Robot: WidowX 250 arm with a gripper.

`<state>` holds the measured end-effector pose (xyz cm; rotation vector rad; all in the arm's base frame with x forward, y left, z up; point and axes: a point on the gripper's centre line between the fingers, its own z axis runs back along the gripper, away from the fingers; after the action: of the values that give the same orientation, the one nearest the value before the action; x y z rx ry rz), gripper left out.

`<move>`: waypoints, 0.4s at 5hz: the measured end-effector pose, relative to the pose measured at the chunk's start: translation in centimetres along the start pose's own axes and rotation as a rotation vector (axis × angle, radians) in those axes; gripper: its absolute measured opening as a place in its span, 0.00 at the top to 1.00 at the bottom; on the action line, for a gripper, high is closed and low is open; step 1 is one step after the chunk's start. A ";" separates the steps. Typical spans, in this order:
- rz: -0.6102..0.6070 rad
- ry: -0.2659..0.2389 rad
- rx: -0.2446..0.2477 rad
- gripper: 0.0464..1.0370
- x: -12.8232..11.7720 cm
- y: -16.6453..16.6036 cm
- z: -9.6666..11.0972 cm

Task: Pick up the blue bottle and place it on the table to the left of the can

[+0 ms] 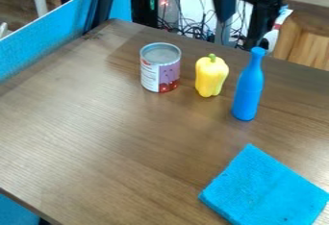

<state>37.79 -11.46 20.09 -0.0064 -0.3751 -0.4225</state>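
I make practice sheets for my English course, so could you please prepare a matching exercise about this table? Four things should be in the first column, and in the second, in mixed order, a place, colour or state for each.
Column 1
1. can
2. pepper
3. bottle
4. cloth

Column 2
A. blue and upright, with a narrow neck
B. lying flat on the table
C. farthest left of the four things
D. yellow, with a green stem

Right pairs: 1-C, 2-D, 3-A, 4-B
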 end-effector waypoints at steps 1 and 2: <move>-0.014 0.030 -0.030 0.04 1.0 -0.9 0.4; -0.006 0.075 -0.046 0.04 1.0 -1.1 -1.0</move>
<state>38.58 -12.95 19.41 -0.0345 -0.2918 -0.4366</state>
